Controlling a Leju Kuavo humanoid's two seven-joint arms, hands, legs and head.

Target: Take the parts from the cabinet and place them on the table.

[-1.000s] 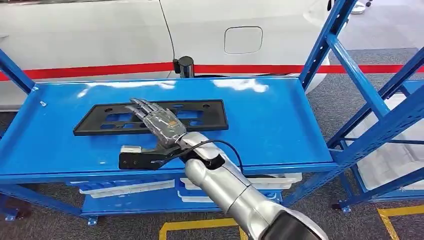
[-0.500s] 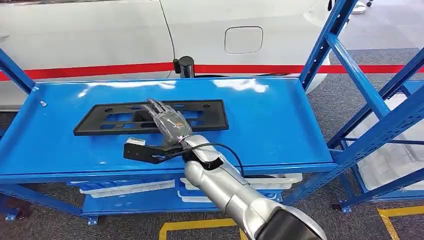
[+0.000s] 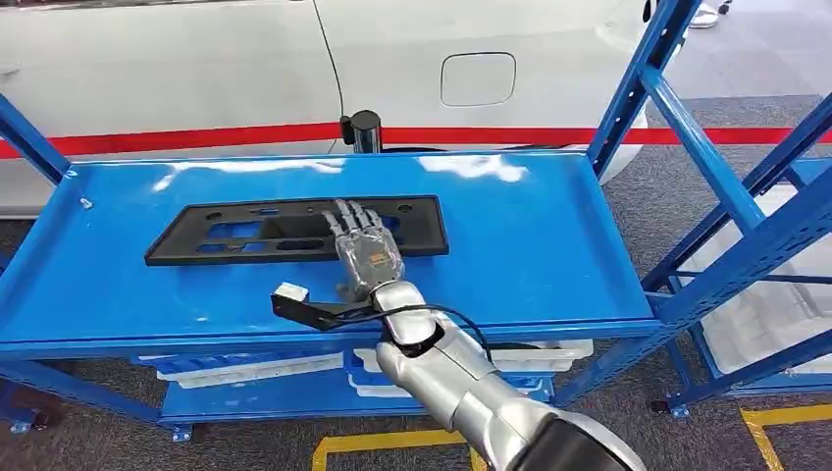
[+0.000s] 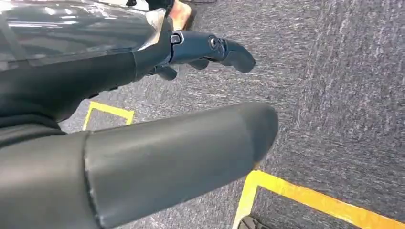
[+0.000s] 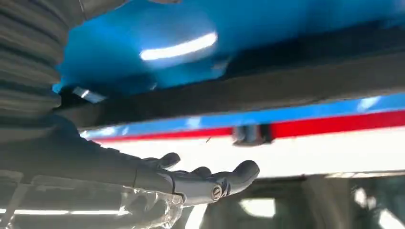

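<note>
A long black frame part (image 3: pixel 245 231) with several cut-outs lies flat on the blue table top (image 3: pixel 530 245). My right hand (image 3: pixel 368 255) hovers over the frame's right half near its front edge, fingers straight, spread and pointing away from me, with nothing in it. In the right wrist view the frame (image 5: pixel 286 81) is a dark band on the blue surface (image 5: pixel 143 28), beyond my right hand's fingers (image 5: pixel 205 181). My left hand (image 4: pixel 191 45) hangs over grey carpet, thumb and fingers apart and holding nothing.
A blue rack (image 3: pixel 706 157) stands close on the right with white trays inside. A white car (image 3: pixel 196 59) with a red barrier belt in front of it is behind the table, and a black post (image 3: pixel 364 130) stands at the far edge. White trays (image 3: pixel 245 368) lie on the lower shelf. Yellow tape (image 3: pixel 392 442) marks the floor.
My right hand has slid to the right along the frame and turned, so its fingers point straight away instead of to the left. The frame has stayed put.
</note>
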